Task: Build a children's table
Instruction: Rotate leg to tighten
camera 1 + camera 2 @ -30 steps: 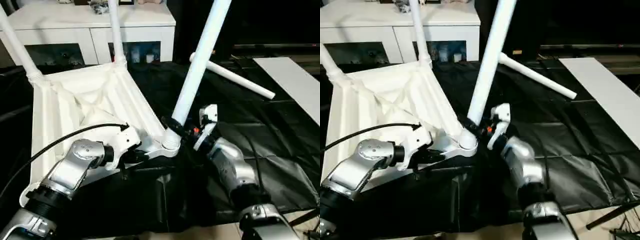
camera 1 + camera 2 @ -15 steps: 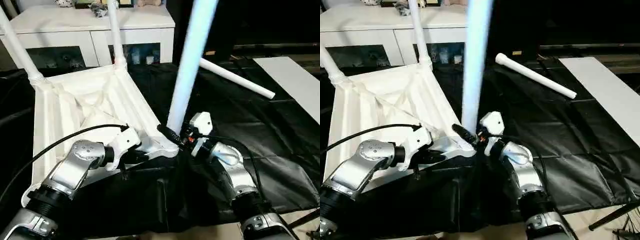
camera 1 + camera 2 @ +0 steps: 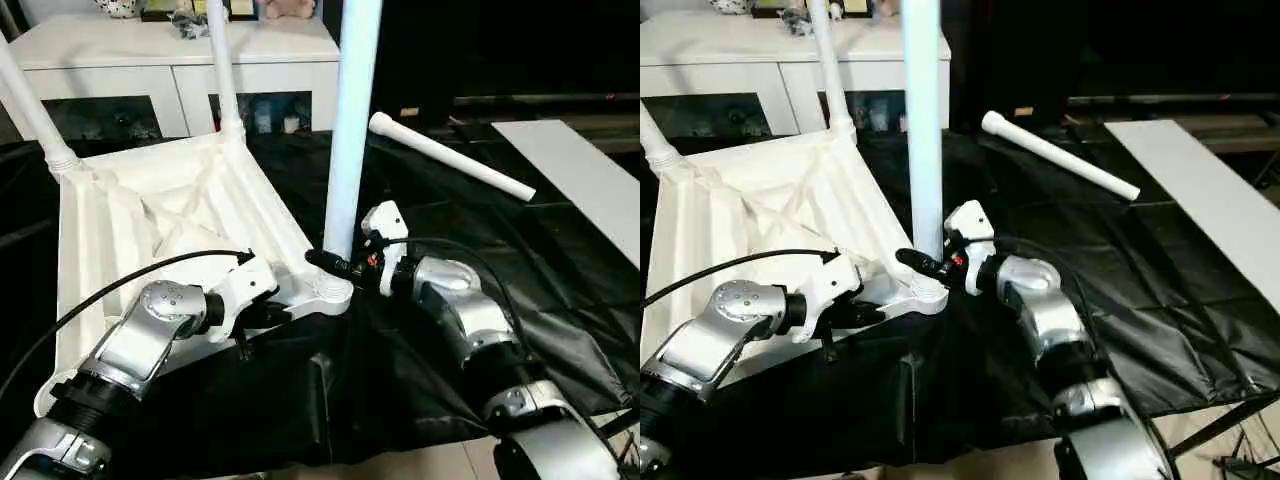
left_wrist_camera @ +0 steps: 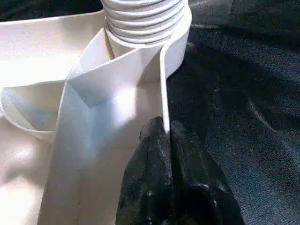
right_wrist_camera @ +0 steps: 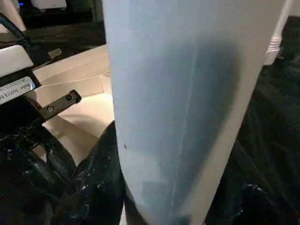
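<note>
- The table top (image 3: 170, 215) lies upside down on black sheeting (image 3: 560, 260), ribbed underside up.
- The left gripper has its two black fingers (image 4: 152, 154) pinched on the thin upright rim of the top, just short of the near corner socket (image 3: 330, 290).
- A white leg (image 3: 350, 130) stands nearly upright in that socket; its ribbed collar (image 4: 143, 18) sits directly ahead of the left fingertips.
- The right gripper (image 3: 335, 265) is clamped around the base of this leg, just above the socket; the far finger is probably behind the tube.
- Two more legs (image 3: 222, 65) stand in the sockets farthest from both grippers.
- A fourth leg (image 3: 450, 155) lies loose on the sheeting, well beyond the right gripper.
- A white cabinet (image 3: 150, 60) stands behind the top.
</note>
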